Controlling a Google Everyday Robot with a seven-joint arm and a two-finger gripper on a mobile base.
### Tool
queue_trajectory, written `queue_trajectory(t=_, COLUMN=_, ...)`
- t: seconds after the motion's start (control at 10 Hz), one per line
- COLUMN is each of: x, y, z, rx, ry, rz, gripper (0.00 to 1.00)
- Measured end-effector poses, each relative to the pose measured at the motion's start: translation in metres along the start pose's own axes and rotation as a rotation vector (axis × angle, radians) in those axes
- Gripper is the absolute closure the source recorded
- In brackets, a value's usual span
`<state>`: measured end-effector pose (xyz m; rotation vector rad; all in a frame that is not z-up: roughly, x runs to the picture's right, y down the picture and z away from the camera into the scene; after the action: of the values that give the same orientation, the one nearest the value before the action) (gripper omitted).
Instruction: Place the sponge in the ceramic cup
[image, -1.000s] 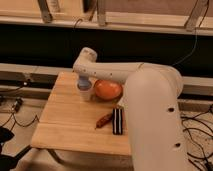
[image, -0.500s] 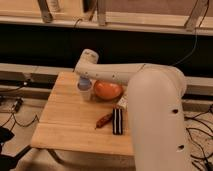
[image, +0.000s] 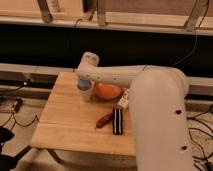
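Gripper above the ceramic cup — sponge at its rim (grip: cannot tell).

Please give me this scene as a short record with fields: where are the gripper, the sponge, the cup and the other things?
gripper: at the arm's end, directly above the ceramic cup
ceramic cup: upright on the wooden table, left of the orange bowl
sponge: light-blue patch at the cup's mouth; held or released, cannot tell
nearer front: white carton, reddish sausage-shaped item, striped bar
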<state>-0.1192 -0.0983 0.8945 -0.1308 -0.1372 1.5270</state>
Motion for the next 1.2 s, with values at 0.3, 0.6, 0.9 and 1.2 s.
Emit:
queue_trajectory(t=0.3, x=0.0000, y=0.0002, z=0.0000, rx=0.000, ry=0.000, rz=0.000, gripper=0.55)
queue_trajectory(t=0.6, x=0.0002, y=-0.0003, z=0.0001, rx=0.000, ry=0.000, rz=0.001, gripper=0.27)
queue_trajectory(t=0.9, x=0.0003, y=-0.0007, z=0.0001, rx=0.000, ry=0.000, rz=0.001, gripper=0.20)
queue_trajectory(t=1.2, x=0.0002, y=-0.0010, z=0.0001, rx=0.001, ry=0.000, rz=0.001, gripper=0.20)
